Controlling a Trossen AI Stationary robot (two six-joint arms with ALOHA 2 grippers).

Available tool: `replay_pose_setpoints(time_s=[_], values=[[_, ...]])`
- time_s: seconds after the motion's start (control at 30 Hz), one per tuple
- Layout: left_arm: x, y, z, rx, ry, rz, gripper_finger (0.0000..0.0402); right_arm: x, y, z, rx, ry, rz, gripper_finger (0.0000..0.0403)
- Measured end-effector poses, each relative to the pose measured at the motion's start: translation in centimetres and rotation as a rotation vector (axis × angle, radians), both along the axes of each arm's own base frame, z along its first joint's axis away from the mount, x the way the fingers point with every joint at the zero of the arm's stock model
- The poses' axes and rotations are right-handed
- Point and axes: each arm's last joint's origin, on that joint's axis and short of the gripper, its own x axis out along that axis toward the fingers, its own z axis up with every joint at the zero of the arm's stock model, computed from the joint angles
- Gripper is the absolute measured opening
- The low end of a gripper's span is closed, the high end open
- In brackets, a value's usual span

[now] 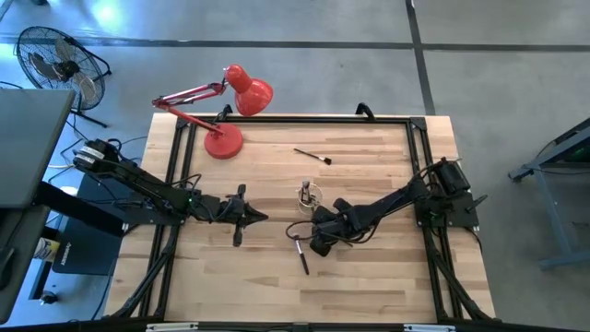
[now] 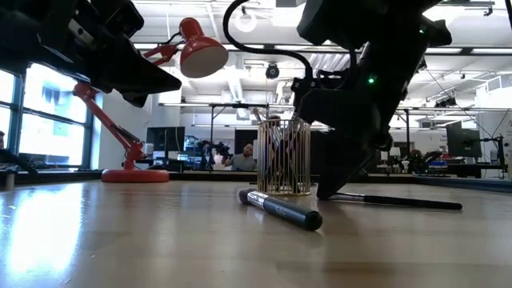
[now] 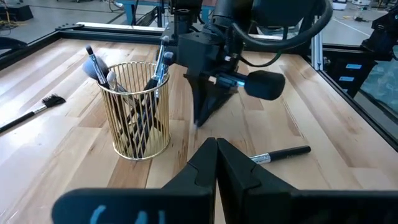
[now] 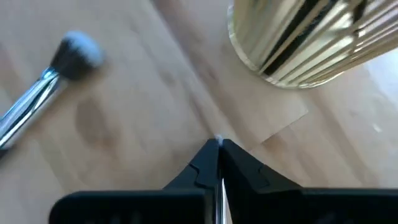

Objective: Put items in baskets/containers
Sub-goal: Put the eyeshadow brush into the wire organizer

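- The container is showing as a gold wire cup (image 3: 135, 109), not a glass one, standing upright near the middle of the table (image 1: 369, 267) and already holding several brushes (image 3: 99, 65) that are leaning bristles-up against its rim.
- Two brushes are lying loose: one brush (image 1: 301, 255) is resting on the wood just beside the right gripper (image 1: 318, 242), and another brush (image 1: 313, 156) is lying well apart, toward the red lamp (image 1: 230, 101).
- The right gripper is pointing down at the table right next to the cup, its fingers pressed together with a third brush between them.
- The left gripper (image 1: 251, 217) is hovering to the cup's left, fingers likewise closed but empty.
- The brushes are looking light, thin and stiff, with smooth handles likely to roll or slip; a grasp across mid-handle, clear of the soft bristles, is seeming safest.
- The wire cup is appearing light enough to tip if nudged.
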Motion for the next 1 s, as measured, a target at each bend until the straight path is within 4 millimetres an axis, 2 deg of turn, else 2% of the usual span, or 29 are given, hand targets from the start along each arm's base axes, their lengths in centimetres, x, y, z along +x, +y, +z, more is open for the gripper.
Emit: replay_pose_setpoints(time_s=[0.27, 0.37, 0.5, 0.83, 1.0], values=[[0.0, 0.0, 0.0, -0.010, 0.001, 0.001, 0.0000, -1.4, 2.6, 0.9, 0.038, 0.032, 0.164, 0.0005], [0.0, 0.0, 0.0, -0.025, 0.005, 0.004, 0.0000, -2.5, 3.7, 2.6, 0.003, 0.008, 0.203, 0.0003], [0.0, -0.1, 0.0, -0.034, 0.005, -0.018, 0.0000, -4.6, 4.5, 4.8, -0.108, -0.003, 0.172, 0.0003], [0.0, -0.2, 0.0, -0.066, 0.006, -0.041, 0.0000, -8.9, 4.3, 9.3, -0.338, -0.107, 0.072, 0.0002], [0.0, -0.2, 0.0, -0.082, 0.007, -0.045, 0.0000, -11.1, 3.4, 9.2, -0.349, -0.264, 0.034, 0.0002]])
